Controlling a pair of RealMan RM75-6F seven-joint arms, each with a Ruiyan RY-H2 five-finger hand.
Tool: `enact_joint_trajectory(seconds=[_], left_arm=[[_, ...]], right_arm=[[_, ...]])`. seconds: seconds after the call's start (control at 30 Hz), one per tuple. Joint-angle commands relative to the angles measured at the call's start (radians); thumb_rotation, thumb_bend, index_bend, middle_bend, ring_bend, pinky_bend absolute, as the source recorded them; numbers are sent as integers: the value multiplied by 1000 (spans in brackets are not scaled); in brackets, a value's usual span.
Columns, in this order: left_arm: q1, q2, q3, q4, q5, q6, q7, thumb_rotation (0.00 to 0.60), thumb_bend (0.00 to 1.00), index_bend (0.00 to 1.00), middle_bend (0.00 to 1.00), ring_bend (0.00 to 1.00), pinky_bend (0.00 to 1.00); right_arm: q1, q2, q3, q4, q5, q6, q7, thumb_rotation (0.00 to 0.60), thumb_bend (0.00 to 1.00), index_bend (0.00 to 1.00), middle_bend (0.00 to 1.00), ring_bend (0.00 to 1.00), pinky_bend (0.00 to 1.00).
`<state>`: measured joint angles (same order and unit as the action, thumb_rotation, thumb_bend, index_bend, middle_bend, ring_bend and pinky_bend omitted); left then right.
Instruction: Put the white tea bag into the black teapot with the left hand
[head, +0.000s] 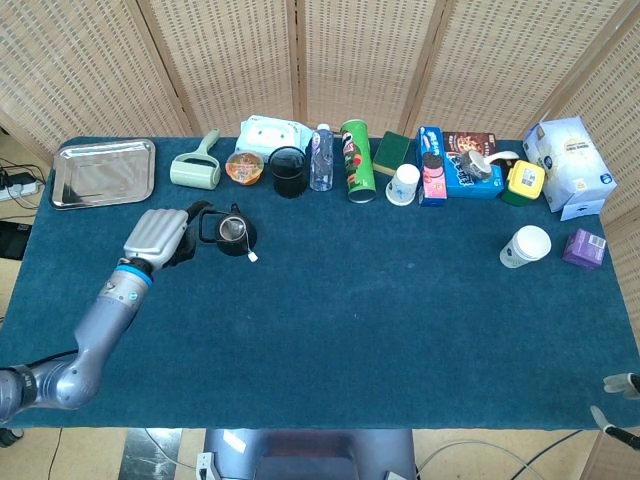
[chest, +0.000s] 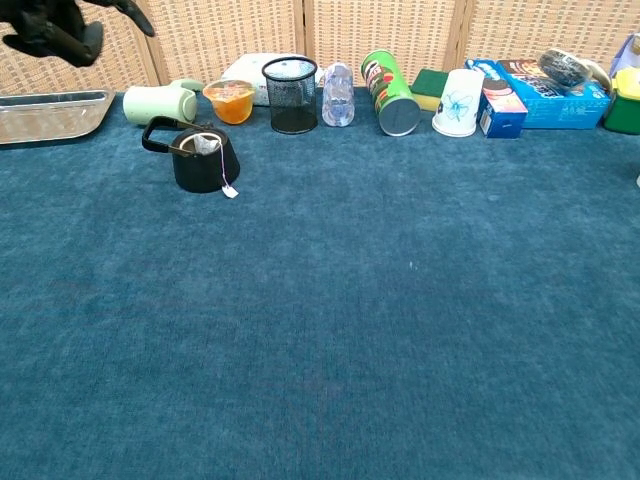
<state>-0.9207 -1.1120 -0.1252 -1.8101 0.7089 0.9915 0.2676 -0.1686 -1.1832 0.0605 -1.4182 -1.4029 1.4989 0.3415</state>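
The black teapot (head: 236, 236) (chest: 205, 165) stands on the blue cloth at the left. The white tea bag (chest: 207, 144) sits in its mouth, and the string with its paper tag (chest: 230, 191) hangs down the pot's front side onto the cloth. My left hand (head: 158, 237) (chest: 60, 25) is raised to the left of the pot, apart from it, holding nothing, fingers spread. At the bottom right corner of the head view, only the fingertips of my right hand (head: 618, 398) show.
A metal tray (head: 103, 172) lies at the far left. Behind the teapot stand a green lint roller (head: 196, 170), an orange cup (head: 244, 167), a black mesh cup (head: 289, 171), a bottle (head: 321, 158) and a green can (head: 357, 160). Boxes and cups line the right side.
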Motion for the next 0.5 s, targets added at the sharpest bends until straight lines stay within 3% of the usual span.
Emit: enact_joint_trajectory(seconds=[0.03, 0.17, 0.23, 0.37, 0.5], left_arm=[[94, 36, 23, -56, 120, 86, -77, 600, 790, 163, 1000, 931, 867], [177, 48, 54, -80, 224, 158, -123, 600, 769, 169, 923, 816, 811], [270, 66, 102, -108, 320, 257, -156, 600, 744, 171, 862, 769, 775], [383, 56, 151, -98, 461, 384, -193, 600, 619, 199, 736, 669, 705], [491, 32, 184, -80, 550, 506, -221, 600, 550, 242, 696, 599, 670]], right_arm=[[7, 4, 0, -8, -6, -4, -10, 600, 274, 402, 446, 435, 332], [21, 11, 2, -23, -18, -8, -30, 600, 275, 402, 446, 429, 332], [44, 18, 4, -42, -41, -15, -64, 600, 276, 402, 446, 422, 331], [64, 19, 8, -66, -59, -13, -101, 600, 276, 402, 446, 384, 311], [77, 20, 5, -81, -84, -5, -132, 600, 275, 402, 444, 352, 287]])
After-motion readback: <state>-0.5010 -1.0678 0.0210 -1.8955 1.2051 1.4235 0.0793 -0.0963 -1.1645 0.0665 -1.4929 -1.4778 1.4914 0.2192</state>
